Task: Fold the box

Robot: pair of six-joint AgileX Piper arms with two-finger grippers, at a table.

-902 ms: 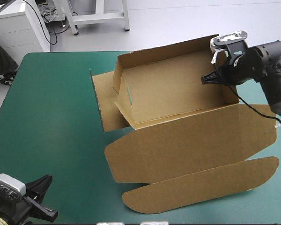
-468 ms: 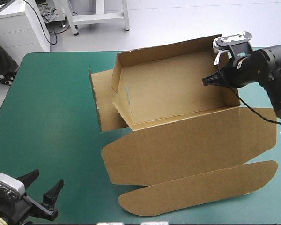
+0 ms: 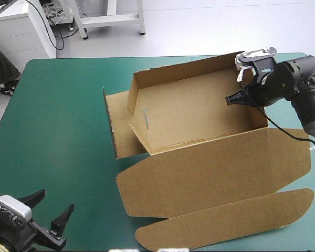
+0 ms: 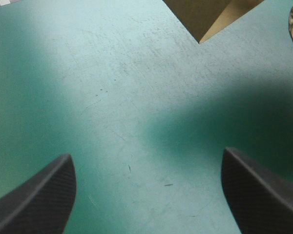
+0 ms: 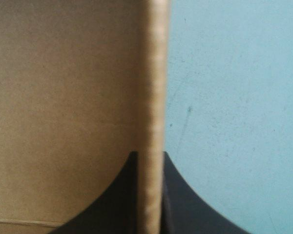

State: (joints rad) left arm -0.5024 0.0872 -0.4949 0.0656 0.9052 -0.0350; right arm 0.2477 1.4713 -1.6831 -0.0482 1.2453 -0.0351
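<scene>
Right jaws clenched on box (image 3: 199, 110) end wall, board edge between them. Left jaws released, wide apart over bare counter (image 4: 112, 97), box corner ahead.

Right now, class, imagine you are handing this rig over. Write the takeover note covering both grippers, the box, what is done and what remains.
Left gripper: open, empty, over the teal-green cover.
Right gripper: shut on the right end wall of the brown cardboard box.
Done: far and right end walls raised; lid lies flat toward the near edge.
Left: the left-end flap sticks out, untucked.
</scene>
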